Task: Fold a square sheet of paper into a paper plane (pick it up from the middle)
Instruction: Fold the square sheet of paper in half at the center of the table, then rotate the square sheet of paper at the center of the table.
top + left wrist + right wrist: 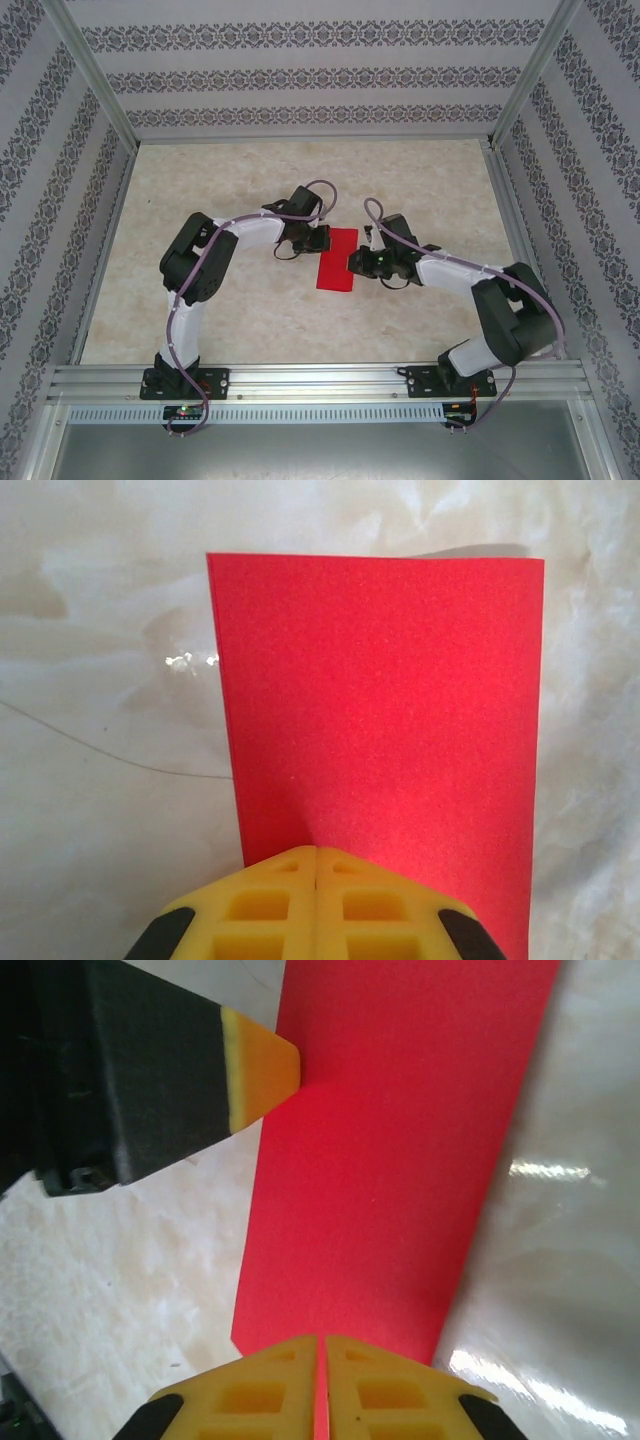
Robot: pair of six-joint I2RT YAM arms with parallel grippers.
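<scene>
A pale marbled tabletop (250, 310) lies between patterned walls (300, 80), framed by aluminium rails (320, 380).

The left arm (195, 265) and right arm (500, 300) are each built of white links between bulky black joint housings. A pale lilac cable (178, 340) runs along each arm, and each arm has a black base plate (185, 381). A small green light (383, 262) glows near the right wrist. The left gripper (316, 852) and right gripper (321, 1340) have yellow moulded fingers with rectangular recessed pockets and black outer corners. Seen side-on, a finger is a black block with a yellow wedge tip.
</scene>
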